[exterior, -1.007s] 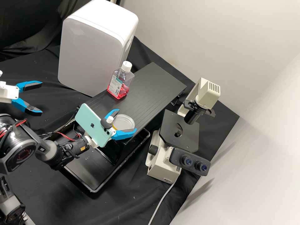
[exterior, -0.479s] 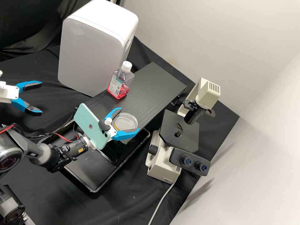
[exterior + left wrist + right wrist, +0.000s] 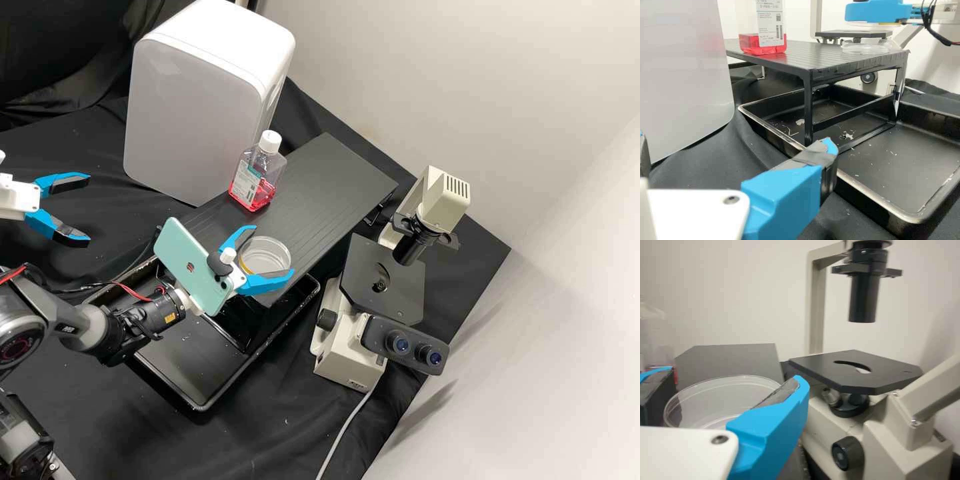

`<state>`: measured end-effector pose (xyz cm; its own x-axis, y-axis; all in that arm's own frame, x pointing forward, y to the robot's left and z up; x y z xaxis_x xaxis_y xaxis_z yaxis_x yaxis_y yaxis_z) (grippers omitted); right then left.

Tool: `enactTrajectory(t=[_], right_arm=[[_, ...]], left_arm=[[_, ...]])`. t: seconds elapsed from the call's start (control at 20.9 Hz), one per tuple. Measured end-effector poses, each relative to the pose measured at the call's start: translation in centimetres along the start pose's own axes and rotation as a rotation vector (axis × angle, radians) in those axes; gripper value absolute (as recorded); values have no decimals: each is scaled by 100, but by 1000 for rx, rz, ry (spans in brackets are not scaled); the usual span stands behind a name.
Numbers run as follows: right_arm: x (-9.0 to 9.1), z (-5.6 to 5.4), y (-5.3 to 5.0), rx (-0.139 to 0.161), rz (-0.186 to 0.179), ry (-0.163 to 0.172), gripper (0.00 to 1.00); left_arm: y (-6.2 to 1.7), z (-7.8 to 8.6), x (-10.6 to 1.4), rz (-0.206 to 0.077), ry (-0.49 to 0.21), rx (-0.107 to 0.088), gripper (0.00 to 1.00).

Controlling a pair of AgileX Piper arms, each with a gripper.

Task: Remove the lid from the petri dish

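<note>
The clear petri dish lid (image 3: 265, 251) is between the blue fingers of my right gripper (image 3: 272, 251), which is shut on it over the near end of the black raised platform (image 3: 320, 187). In the right wrist view the lid (image 3: 715, 400) spans the gap between both fingers. The left wrist view has the dish base (image 3: 867, 48) resting on the platform, with the right gripper's blue finger (image 3: 880, 10) a little above it. My left gripper (image 3: 83, 207) hangs open with nothing in it over the black cloth at the far left, well away from the dish.
A flask of pink liquid (image 3: 257, 175) stands on the platform's left edge, beside a white box (image 3: 200, 93). A microscope (image 3: 393, 280) stands just right of the platform. A black tray (image 3: 200, 373) lies under and in front of the platform.
The right gripper drew back slightly and rose, taking the lid with it. The left arm kept still.
</note>
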<state>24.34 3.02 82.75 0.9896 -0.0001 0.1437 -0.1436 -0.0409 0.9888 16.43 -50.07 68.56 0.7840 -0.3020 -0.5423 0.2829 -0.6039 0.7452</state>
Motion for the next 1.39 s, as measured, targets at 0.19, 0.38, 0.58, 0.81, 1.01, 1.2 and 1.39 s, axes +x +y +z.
enactTrajectory(t=[0.19,0.38,0.58,0.81,1.01,1.2,1.39], right_arm=[[-13,-172,-158,20,-48,51,0],[-33,-317,-308,-1,-107,109,0],[-15,-308,-367,-10,-120,94,0],[-8,-293,-373,-1,-113,77,0],[-8,-293,-373,-1,-113,77,0],[-3,-277,-391,-4,-119,70,0],[2,-263,-407,-6,-125,64,0]], left_arm=[[0,0,0,0,0,0,100],[0,0,0,0,0,0,100],[0,0,0,0,0,0,100],[0,0,0,0,0,0,100],[0,0,0,0,0,0,100],[0,0,0,0,0,0,100],[0,0,0,0,0,0,100]])
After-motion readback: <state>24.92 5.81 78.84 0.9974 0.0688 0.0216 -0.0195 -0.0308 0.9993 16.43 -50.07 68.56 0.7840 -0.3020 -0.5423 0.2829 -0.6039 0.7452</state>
